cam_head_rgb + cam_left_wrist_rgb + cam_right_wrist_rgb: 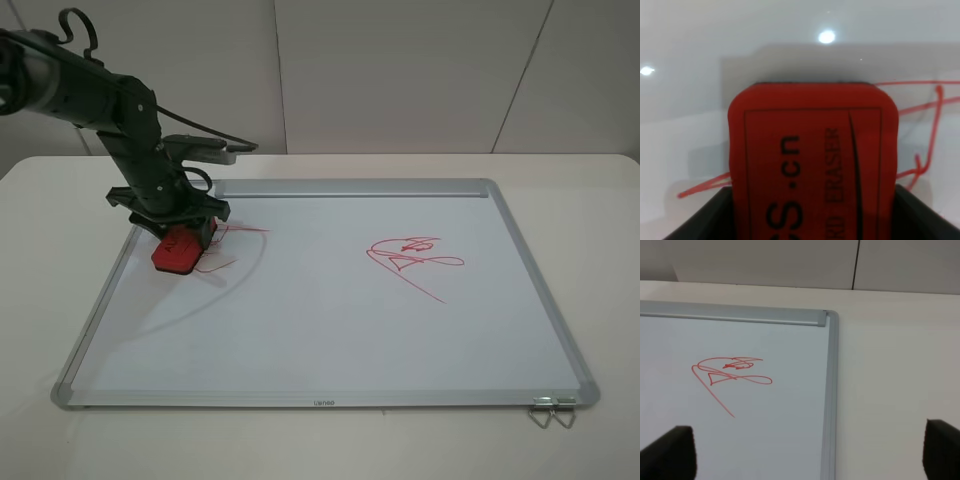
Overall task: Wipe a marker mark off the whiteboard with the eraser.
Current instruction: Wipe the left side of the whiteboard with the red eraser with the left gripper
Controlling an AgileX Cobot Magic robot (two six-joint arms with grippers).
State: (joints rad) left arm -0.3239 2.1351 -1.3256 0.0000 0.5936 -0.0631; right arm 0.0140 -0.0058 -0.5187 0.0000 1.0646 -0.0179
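Observation:
The eraser (179, 249) is a red block with black lettering, and its base rests on the whiteboard (330, 330) near the far left corner. My left gripper (186, 228) is shut on the eraser, coming down from above. In the left wrist view the eraser (812, 160) fills the middle, between dark fingers (702, 222). The marker mark (238, 238) shows as thin red strokes just right of the eraser, with part of it hidden under the block; its lines (932, 107) run out on both sides. My right gripper (807, 455) hangs open clear of the board, facing its right side.
A red looped scribble with a long diagonal tail (413, 256) lies right of the board's centre, also seen as the looped scribble (731, 372) from the right wrist. The board's silver tray bar (350, 187) runs along the far edge. A metal clip (552, 409) sticks out at the near right corner. The white table (600, 200) surrounds the board.

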